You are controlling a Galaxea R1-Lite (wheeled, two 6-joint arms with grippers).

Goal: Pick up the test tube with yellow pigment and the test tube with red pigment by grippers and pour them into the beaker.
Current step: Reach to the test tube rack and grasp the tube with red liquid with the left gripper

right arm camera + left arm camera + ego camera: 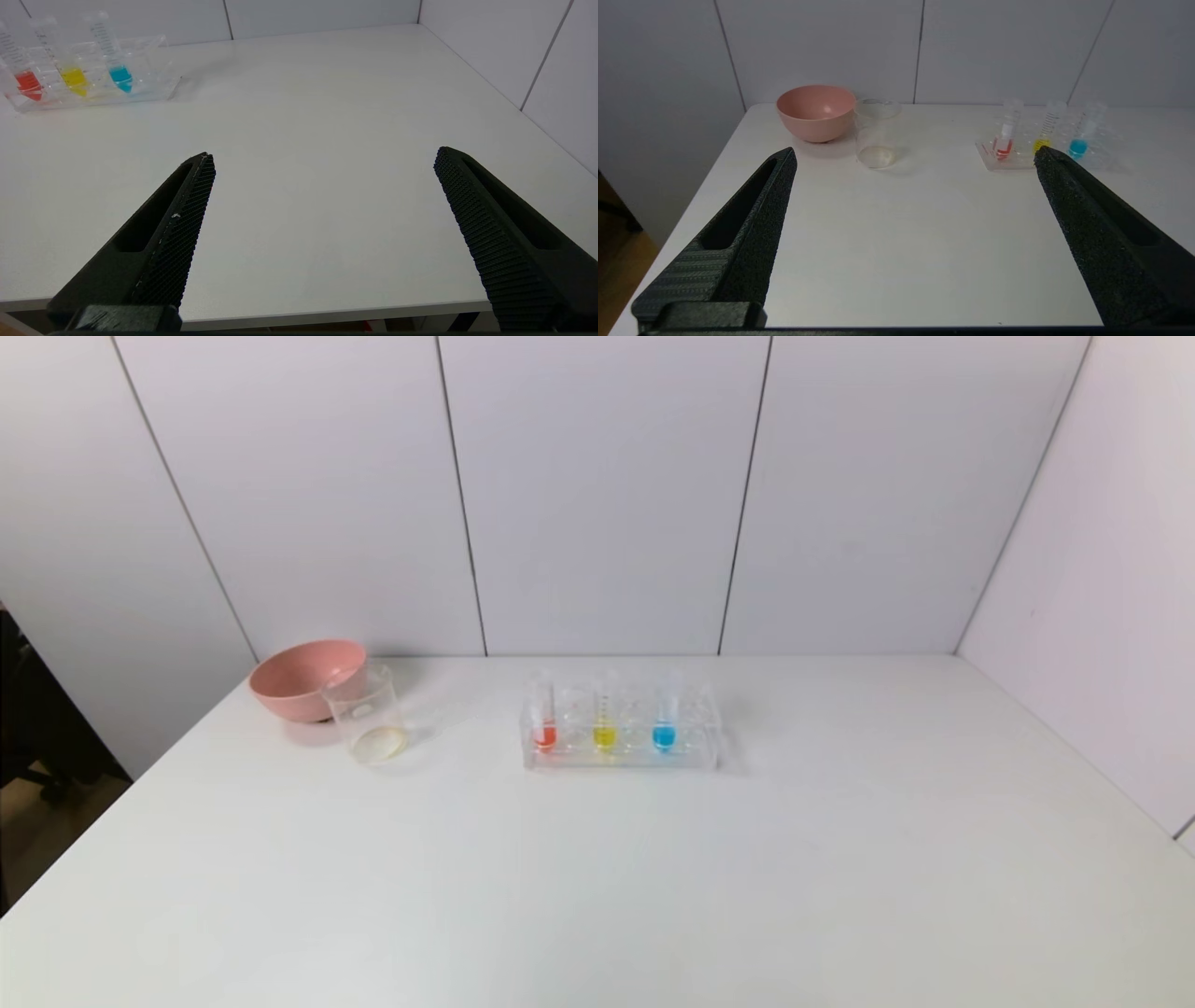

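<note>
On the white table [653, 877], red tube [544, 714] and yellow tube [604, 717] standing in the rack [695, 751], beaker [365, 714] sitting beside the pink bowl [299, 679], left tool [915, 156] and right tool [322, 161] both hanging spread wide near the table's front edge, gripping nothing

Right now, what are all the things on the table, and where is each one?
Bowl: one, pink, far left, touching or just behind the beaker.
Beaker: one, clear, left, in front of the bowl.
Tube rack: one, clear, table middle.
Red test tube: one, rack's left end.
Yellow test tube: one, middle of the three.
Blue test tube: one, right of the yellow.
Table: one, white.
Left claw: one, black, open, near edge.
Right claw: one, black, open, near edge.
</note>
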